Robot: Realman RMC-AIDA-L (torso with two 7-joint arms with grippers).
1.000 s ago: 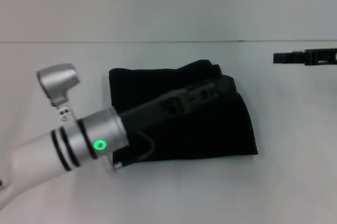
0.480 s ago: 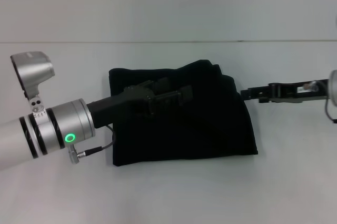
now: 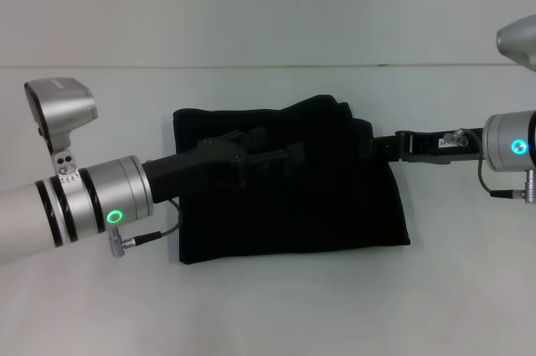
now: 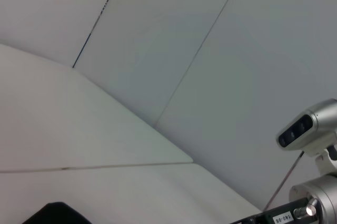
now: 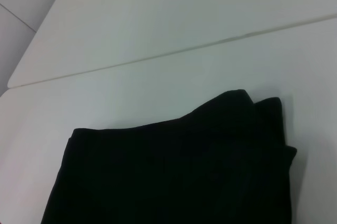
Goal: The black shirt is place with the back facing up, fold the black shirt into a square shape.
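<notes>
Black shirt (image 3: 293, 205), folded, soft, limp: grip at doubled corners; left gripper (image 3: 289, 159) above, right gripper (image 3: 377, 147) at edge, finger states indiscernible

Even, diffuse light, no hard shadows; pale surface (image 3: 276, 306) w/ slight cool tint, no glare. Black shirt (image 3: 335, 205) reads as flat dark mass, folds barely visible. Left tool (image 3: 289, 155) blends into it. Edges soft.

Silver wrist cuffs with black bands, green and blue ring lights, thin grey cables, black forearm housings.
</notes>
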